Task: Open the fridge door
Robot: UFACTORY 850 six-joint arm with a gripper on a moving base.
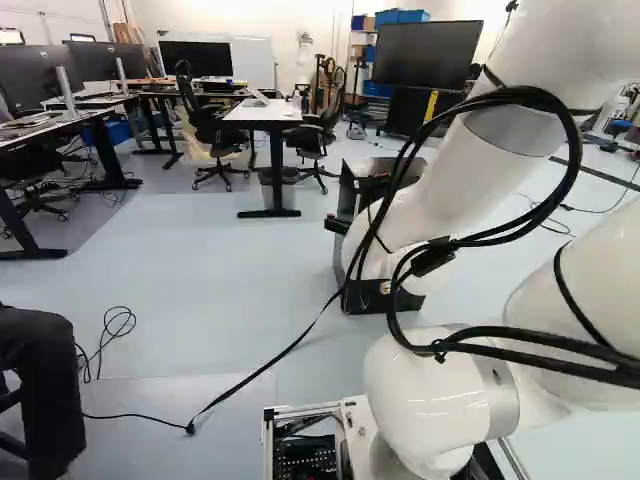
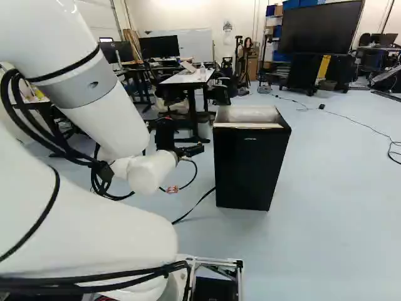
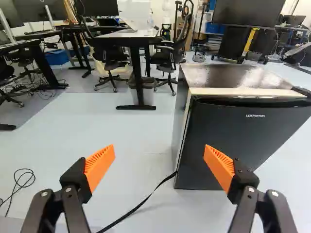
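In the right base view my gripper (image 2: 189,150) is left of the small black fridge (image 2: 249,166), apart from it. The wrist view shows the gripper (image 3: 159,162) open, its orange pads wide apart with floor, a black strap and the fridge's lower left edge between them. The fridge (image 3: 233,141) stands upright ahead, its dark front door (image 3: 243,133) flush with the body and looking closed. A pale strip and a recess run along the door's top edge. One orange fingertip overlaps the door's lower part in that view, without visible contact. In the left base view the arm hides much of the fridge.
A black strap (image 3: 141,205) runs over the floor from near the fridge's lower corner. Beyond stand a white desk (image 1: 265,112), office chairs (image 1: 215,135) and a large screen (image 2: 319,28). A seated person's leg (image 1: 45,390) is at the left of the left base view.
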